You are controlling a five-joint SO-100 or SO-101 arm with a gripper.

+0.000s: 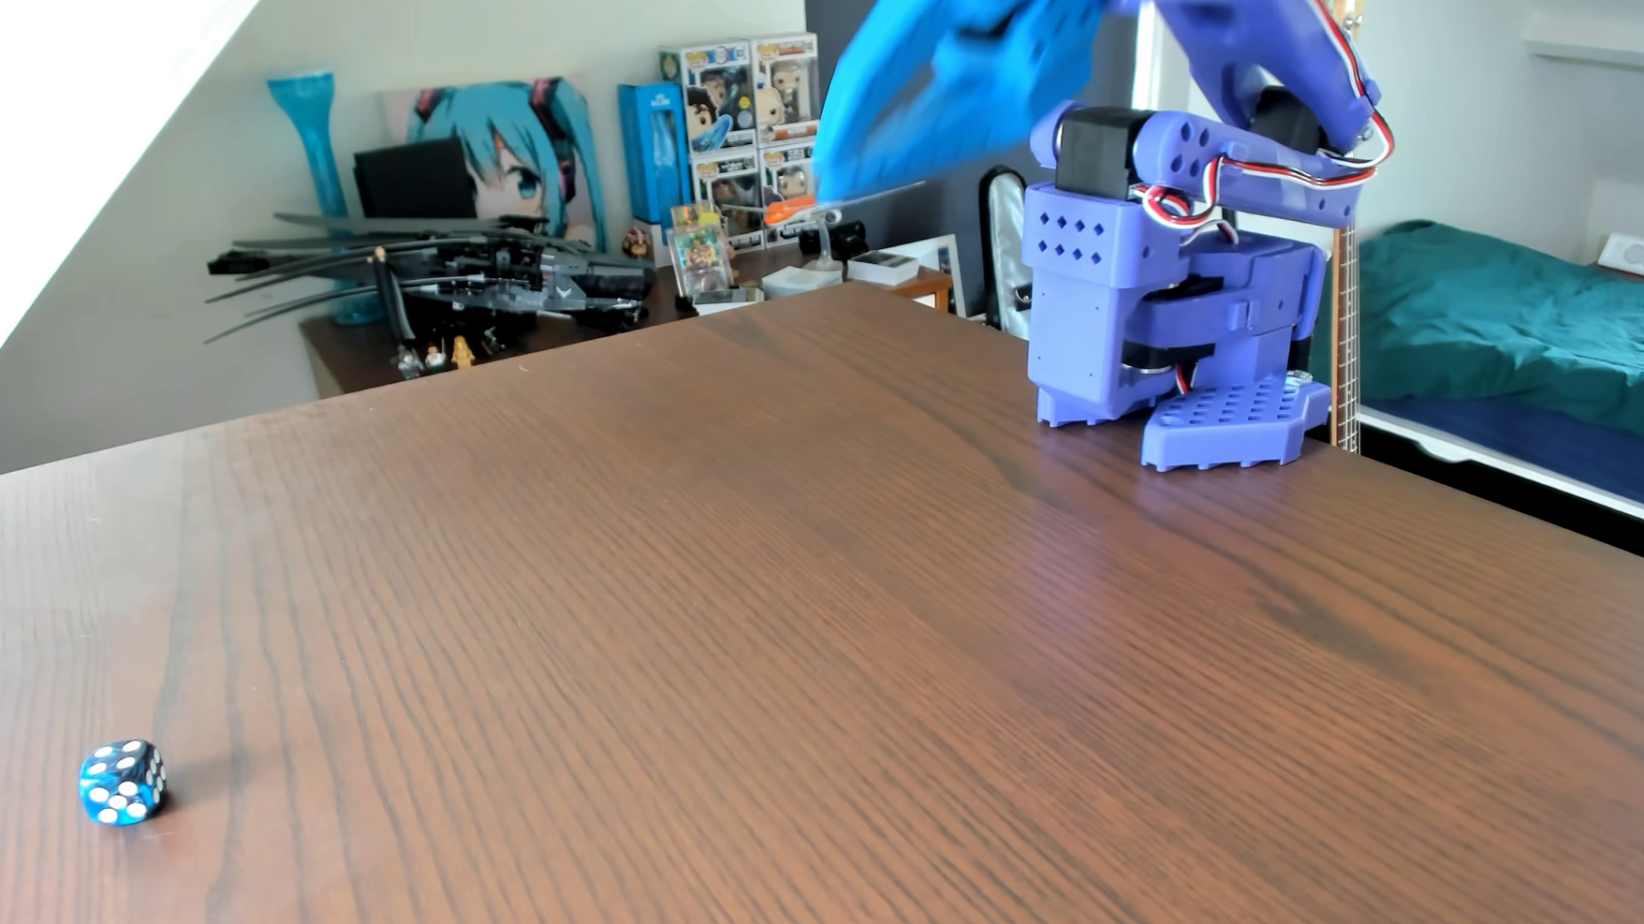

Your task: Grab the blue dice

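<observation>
Blue dice (pixel 122 782) sat alone on the wooden tabletop (pixel 808 638), near its left edge. Fingers (pixel 832 165) hung blurred high above, well apart from it; their spread could not be told.

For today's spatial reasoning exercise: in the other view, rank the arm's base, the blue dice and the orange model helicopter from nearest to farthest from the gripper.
1. Orange model helicopter: just under the blurred gripper in the picture, though on a desk behind.
2. Arm's base: right, on the table's far edge.
3. Blue dice: far lower left, nearest the camera.

Dark marbled blue die (pixel 122 782) with white pips, brown wood-grain table (pixel 808 638), bright blue pincer (pixel 832 165).
</observation>
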